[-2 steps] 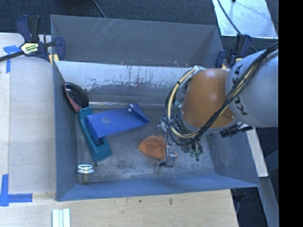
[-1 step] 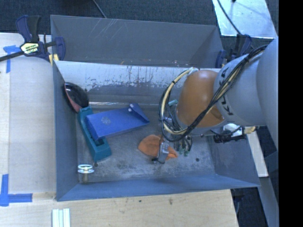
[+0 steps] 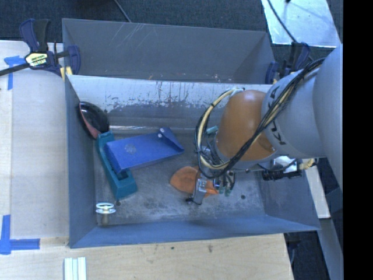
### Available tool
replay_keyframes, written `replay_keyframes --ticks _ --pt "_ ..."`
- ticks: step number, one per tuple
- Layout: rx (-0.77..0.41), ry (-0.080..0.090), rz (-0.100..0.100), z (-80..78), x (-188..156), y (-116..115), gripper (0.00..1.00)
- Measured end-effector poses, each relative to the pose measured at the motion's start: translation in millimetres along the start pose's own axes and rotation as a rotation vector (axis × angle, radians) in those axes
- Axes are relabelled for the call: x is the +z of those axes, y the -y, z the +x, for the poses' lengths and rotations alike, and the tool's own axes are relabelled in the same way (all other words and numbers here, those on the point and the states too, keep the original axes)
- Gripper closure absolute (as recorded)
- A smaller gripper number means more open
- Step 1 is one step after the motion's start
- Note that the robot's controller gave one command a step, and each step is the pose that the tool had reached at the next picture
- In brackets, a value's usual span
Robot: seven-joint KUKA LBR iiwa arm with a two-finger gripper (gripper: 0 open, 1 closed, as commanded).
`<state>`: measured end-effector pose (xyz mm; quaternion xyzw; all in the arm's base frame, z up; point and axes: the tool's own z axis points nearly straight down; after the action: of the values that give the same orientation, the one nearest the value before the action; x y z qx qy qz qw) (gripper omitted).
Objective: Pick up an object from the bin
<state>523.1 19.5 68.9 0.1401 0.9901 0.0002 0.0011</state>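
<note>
Below grey arm (image 3: 317, 112), cannot tell jaws' spread over flat orange disc (image 3: 183, 180); looks light, limp, best pinched at rim.

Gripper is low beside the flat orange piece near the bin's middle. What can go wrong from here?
1. The gripper is at the right edge of the flat orange piece, not over its middle, so a grasp may catch only the rim and slip.
2. The piece looks low against the bin floor, so the gripper may scrape metal.
3. The blue scoop lies just to the left, and a nudge could push the orange piece against it.
</note>
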Motion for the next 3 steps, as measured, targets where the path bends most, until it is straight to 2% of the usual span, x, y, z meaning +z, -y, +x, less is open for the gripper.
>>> replay_keyframes --ticks 1,2,3 --pt "-0.008 0.004 0.000 -1.8 -2.8 0.7 0.00" --pt "-0.001 0.003 -0.001 -1.3 -0.8 0.2 1.00" --pt "-0.001 0.003 -0.001 -1.2 -0.8 0.2 1.00"
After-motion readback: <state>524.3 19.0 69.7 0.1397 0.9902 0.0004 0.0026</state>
